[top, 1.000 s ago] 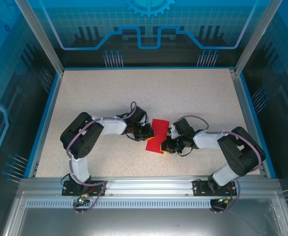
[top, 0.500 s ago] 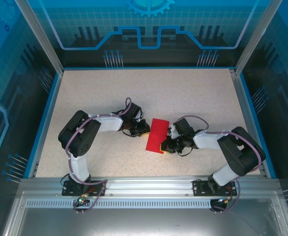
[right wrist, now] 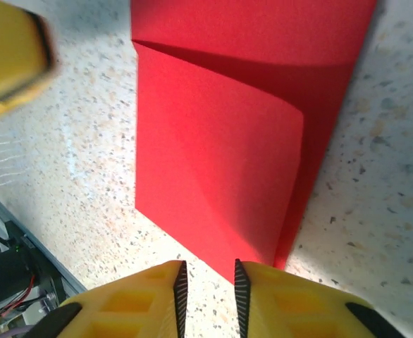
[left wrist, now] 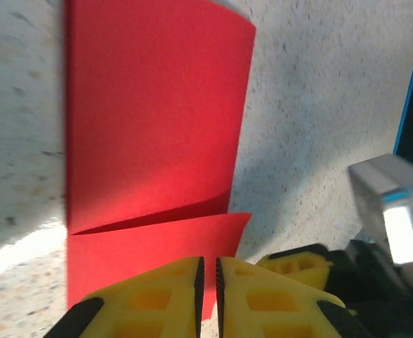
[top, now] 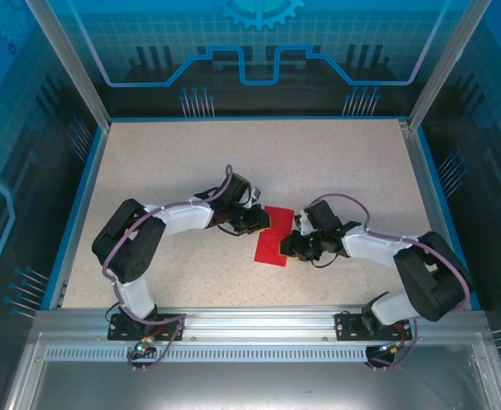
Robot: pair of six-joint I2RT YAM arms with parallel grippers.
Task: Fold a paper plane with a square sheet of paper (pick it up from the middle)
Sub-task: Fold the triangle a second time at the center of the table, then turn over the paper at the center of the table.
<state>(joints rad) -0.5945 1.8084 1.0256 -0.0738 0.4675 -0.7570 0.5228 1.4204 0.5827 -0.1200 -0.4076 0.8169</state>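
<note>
Two pincers flank the square sheet of paper [top: 274,235], which lies folded over on the table [top: 336,162] between them, its upper flap bowed. You look to be past the first fold; your next move calls for pressing the crease flat. Your left pincer [left wrist: 208,262] is all but closed, tips over the sheet's edge; whether it pinches paper I cannot tell. Your right pincer [right wrist: 208,266] stands narrowly parted, a corner at its mouth, apparently unclamped.

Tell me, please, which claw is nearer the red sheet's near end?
Right: the right claw sits at the sheet's near right edge; the left claw at its far left edge.
</note>
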